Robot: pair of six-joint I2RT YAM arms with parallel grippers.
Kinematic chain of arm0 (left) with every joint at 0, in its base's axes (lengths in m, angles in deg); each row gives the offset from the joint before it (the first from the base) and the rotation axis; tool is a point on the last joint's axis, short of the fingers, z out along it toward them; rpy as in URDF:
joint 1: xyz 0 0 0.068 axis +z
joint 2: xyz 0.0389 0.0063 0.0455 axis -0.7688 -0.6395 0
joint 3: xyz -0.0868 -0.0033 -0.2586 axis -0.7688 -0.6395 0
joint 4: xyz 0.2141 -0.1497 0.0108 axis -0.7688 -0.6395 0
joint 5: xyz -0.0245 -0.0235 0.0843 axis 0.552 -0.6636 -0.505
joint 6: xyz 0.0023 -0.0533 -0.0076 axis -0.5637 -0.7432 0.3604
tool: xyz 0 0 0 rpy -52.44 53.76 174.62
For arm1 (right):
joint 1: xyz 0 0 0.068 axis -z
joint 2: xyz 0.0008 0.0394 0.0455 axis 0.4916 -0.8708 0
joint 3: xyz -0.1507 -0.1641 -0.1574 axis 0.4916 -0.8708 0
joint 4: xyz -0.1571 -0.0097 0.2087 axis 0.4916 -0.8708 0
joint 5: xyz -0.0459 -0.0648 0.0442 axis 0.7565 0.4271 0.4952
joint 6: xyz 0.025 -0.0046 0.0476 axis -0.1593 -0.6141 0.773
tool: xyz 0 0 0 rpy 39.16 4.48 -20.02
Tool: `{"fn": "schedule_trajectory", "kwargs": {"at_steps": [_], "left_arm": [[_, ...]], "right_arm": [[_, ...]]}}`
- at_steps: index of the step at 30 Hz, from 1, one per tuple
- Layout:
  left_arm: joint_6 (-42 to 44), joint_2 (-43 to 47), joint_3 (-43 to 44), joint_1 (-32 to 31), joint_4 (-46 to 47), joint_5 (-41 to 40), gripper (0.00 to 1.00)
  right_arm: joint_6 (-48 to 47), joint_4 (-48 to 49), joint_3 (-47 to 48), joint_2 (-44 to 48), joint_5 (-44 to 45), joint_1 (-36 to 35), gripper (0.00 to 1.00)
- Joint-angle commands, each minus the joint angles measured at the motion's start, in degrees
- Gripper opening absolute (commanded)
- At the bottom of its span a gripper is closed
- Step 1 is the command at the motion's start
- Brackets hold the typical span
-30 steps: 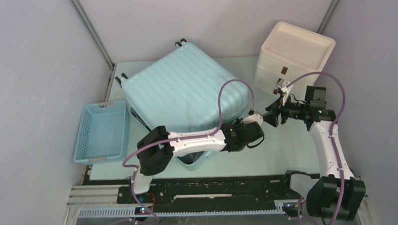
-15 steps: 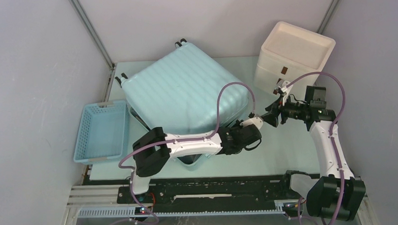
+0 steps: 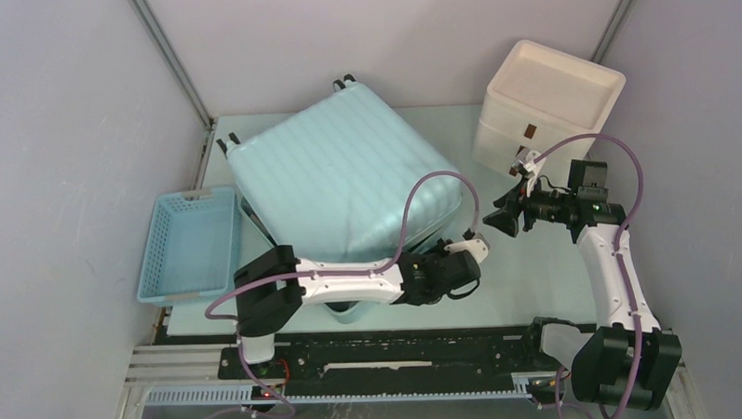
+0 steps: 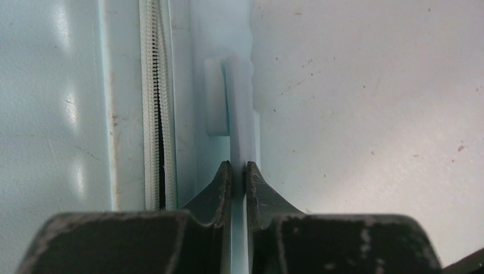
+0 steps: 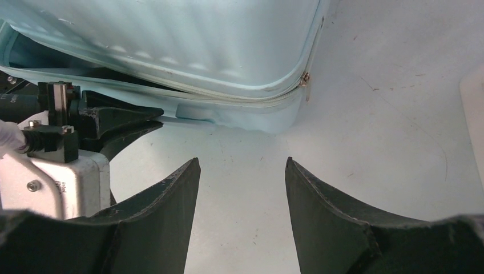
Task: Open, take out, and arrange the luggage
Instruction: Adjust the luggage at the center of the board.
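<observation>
Luggage at a new angle, left fingers farther back

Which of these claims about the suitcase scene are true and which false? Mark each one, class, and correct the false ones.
1. The left gripper is shut on a thin pale strip at the luggage's side. True.
2. The blue basket lies left of the luggage. True.
3. The right gripper holds the blue basket. False: it is open and empty above the table.
4. The luggage lies wide open. False: it is closed over, at most ajar.
</observation>
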Motion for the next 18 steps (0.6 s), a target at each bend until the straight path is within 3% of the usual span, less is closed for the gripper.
{"fn": "schedule_trajectory", "kwargs": {"at_steps": [1, 9, 18], "left_arm": [[3.2, 4.7, -3.0, -4.2, 0.4, 5.0, 0.0], [8.2, 8.4, -8.5, -5.7, 2.1, 10.8, 0.0], [13.6, 14.5, -16.2, -7.3, 3.3, 23.7, 0.0]], "right_arm": [[-0.7, -0.2, 0.8, 0.2, -1.4, 0.2, 0.66], [-1.6, -0.7, 0.8, 0.3, -1.6, 0.2, 0.66], [-1.8, -0.8, 0.8, 0.3, -1.8, 0.3, 0.66]]}}
